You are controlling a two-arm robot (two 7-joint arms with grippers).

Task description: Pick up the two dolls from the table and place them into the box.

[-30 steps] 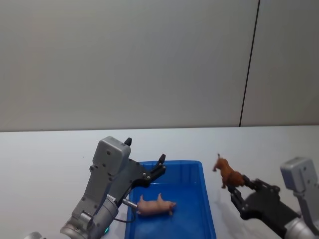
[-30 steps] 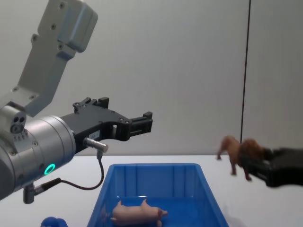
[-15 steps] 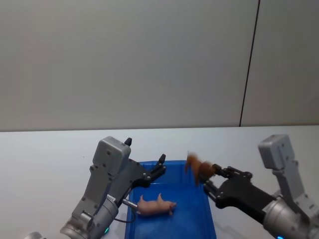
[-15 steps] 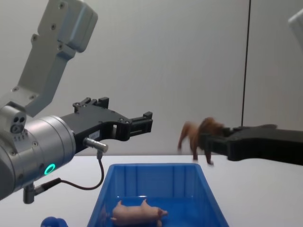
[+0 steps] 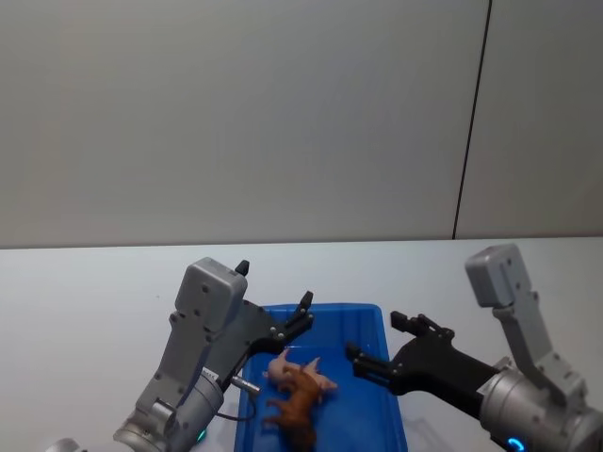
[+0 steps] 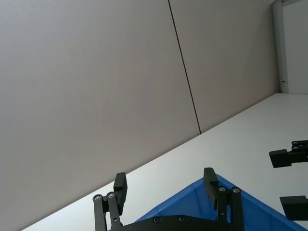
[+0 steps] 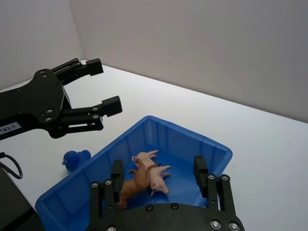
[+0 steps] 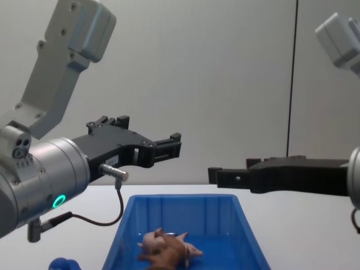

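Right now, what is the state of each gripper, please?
Left gripper: open, empty, near the far left corner of the box.
Right gripper: open, empty, above the box's right side.

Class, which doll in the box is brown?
The lion, brown; the pig beside it is pale pink. Left pincer and right pincer hover open above the box.

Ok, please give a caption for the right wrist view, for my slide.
Open right gripper above the blue box, lion lying against pig inside.
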